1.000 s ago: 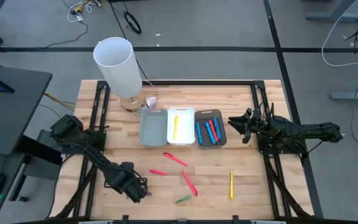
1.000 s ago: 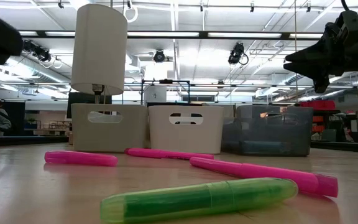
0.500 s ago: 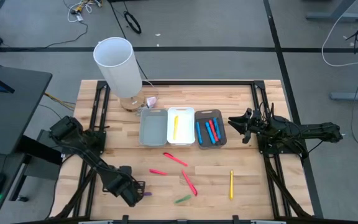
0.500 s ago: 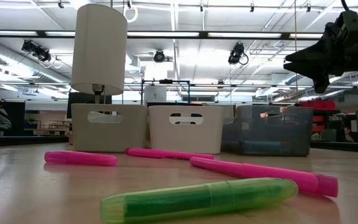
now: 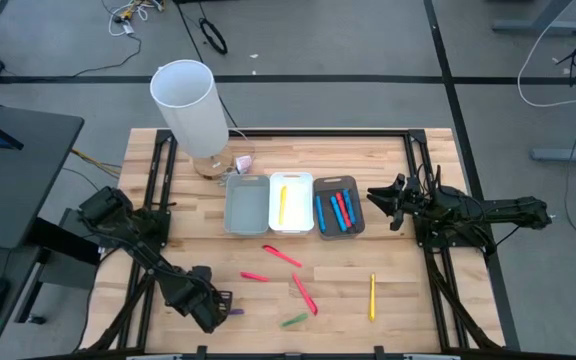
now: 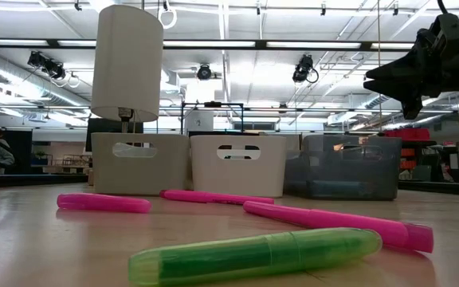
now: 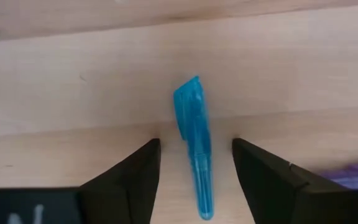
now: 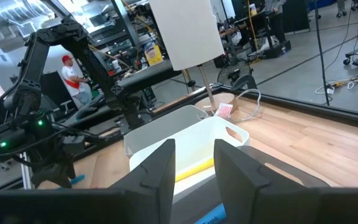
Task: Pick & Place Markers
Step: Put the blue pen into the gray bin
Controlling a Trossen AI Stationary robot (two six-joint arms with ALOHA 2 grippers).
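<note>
Lowered toward the tabletop's (image 5: 388, 320) near-left corner, the left hand (image 7: 194, 165) straddles a blue marker (image 7: 196, 149), fingers apart; close squarely mid-barrel.

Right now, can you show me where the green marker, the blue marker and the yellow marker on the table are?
green marker (image 6: 253, 255), low view, middle of its barrel.
blue marker (image 7: 194, 134), left wrist view, upper barrel between the tool's fingers.
yellow marker (image 5: 372, 297), high view, middle of its length, on the table.
</note>
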